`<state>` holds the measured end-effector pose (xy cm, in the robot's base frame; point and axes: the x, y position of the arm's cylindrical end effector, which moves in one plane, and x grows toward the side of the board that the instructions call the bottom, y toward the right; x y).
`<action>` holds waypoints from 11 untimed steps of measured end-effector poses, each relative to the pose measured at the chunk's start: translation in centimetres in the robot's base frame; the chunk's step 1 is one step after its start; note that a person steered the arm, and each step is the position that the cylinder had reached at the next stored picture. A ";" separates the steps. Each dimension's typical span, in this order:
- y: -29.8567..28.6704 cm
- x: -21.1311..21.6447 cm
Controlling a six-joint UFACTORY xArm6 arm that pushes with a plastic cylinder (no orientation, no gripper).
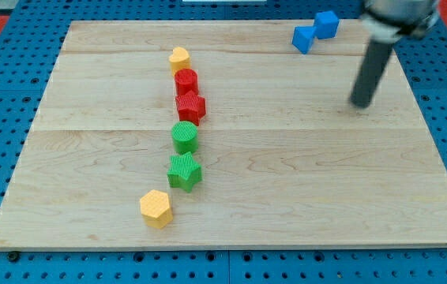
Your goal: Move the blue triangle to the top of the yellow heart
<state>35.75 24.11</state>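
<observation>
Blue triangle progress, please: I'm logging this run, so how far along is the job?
Nothing looks done yet: the blue triangle sits near the view's top right, touching the blue cube, far from the yellow heart. In hand: my tip is below and right of the triangle, not touching it. Left: the whole push leftward to the spot above the heart.

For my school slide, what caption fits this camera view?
My tip is moving below the blue triangle, far right of the yellow heart topping a column of blocks.

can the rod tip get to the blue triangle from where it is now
Probably yes: my tip is below and right of the blue triangle with bare board between; the blue cube lies beyond it.
</observation>
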 end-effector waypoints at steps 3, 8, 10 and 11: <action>-11.1 -10.9; -25.0 -16.4; -21.6 -13.7; -29.0 -12.6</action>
